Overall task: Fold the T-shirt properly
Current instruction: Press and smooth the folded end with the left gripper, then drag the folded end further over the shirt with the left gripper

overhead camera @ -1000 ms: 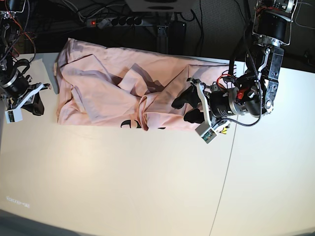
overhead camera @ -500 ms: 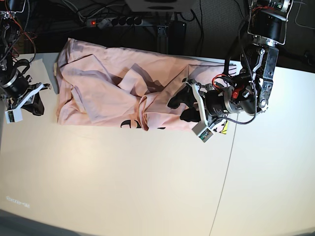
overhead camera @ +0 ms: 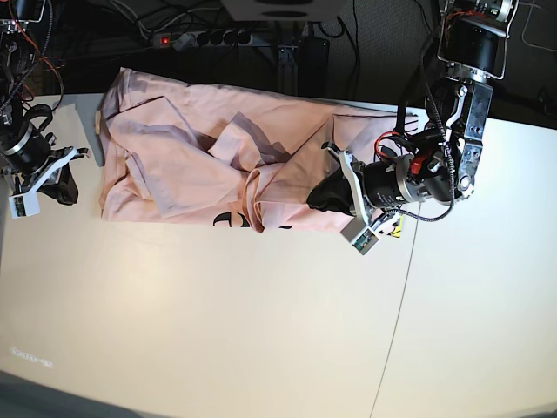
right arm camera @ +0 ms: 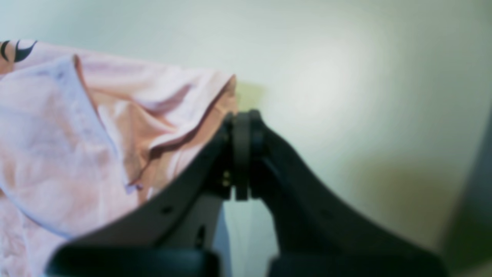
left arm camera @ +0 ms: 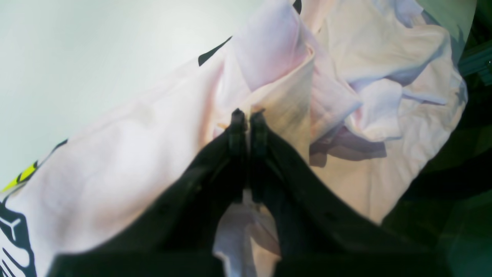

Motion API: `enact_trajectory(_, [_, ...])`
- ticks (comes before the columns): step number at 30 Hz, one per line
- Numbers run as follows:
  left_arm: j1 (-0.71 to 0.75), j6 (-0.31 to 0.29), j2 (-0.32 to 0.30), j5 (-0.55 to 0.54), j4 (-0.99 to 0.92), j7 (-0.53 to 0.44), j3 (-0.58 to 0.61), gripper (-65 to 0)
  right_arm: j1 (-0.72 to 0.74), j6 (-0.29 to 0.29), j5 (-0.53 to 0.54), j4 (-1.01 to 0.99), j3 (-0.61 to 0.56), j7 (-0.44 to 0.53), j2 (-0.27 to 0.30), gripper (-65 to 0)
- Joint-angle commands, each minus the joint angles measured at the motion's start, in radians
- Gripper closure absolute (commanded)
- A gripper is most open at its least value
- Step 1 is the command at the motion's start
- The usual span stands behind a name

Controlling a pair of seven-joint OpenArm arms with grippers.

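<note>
The pale pink T-shirt (overhead camera: 191, 148) lies crumpled across the far half of the white table (overhead camera: 218, 305), with black lettering (overhead camera: 228, 220) at its near edge. My left gripper (overhead camera: 320, 195) rests on the shirt's right part. In the left wrist view that gripper (left arm camera: 248, 117) is shut, pinching a raised fold of the T-shirt (left arm camera: 134, 154). My right gripper (overhead camera: 64, 186) sits off the shirt's left edge; in the right wrist view it (right arm camera: 242, 119) is shut with nothing in it, just beside a corner of the T-shirt (right arm camera: 115, 127).
A power strip (overhead camera: 196, 37) and cables run behind the table's far edge. A thin seam (overhead camera: 402, 296) crosses the tabletop on the right. The yellow graphic (left arm camera: 23, 175) peeks out at the shirt's near right edge.
My left gripper has gone from open to shut on a fold of cloth. The right arm has stayed put.
</note>
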Motion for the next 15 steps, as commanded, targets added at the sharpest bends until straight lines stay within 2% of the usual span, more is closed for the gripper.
enact_trajectory(1, [-0.016, -0.056, -0.005, -0.015, 0.014, -0.017, -0.005, 0.0, 0.008, 0.053, 0.012, 0.015, 0.012, 0.019, 0.022, 0.0])
enact_trajectory(4, [-0.016, -0.057, -0.005, -0.038, 0.015, 0.008, -0.005, 0.0, 0.008, 0.053, 0.012, 0.015, 0.012, 0.019, 0.022, 0.0])
enact_trajectory(8, [-0.005, -0.057, -0.005, -0.132, 0.022, 0.050, -0.005, 0.0, 0.008, 0.053, 0.011, 0.015, 0.012, 0.019, 0.022, 0.0])
enact_trajectory(15, [0.051, -0.057, 0.013, -0.214, 0.144, 0.071, -0.005, 0.0, 0.008, 0.053, 0.012, 0.015, 0.012, 0.019, 0.022, 0.0])
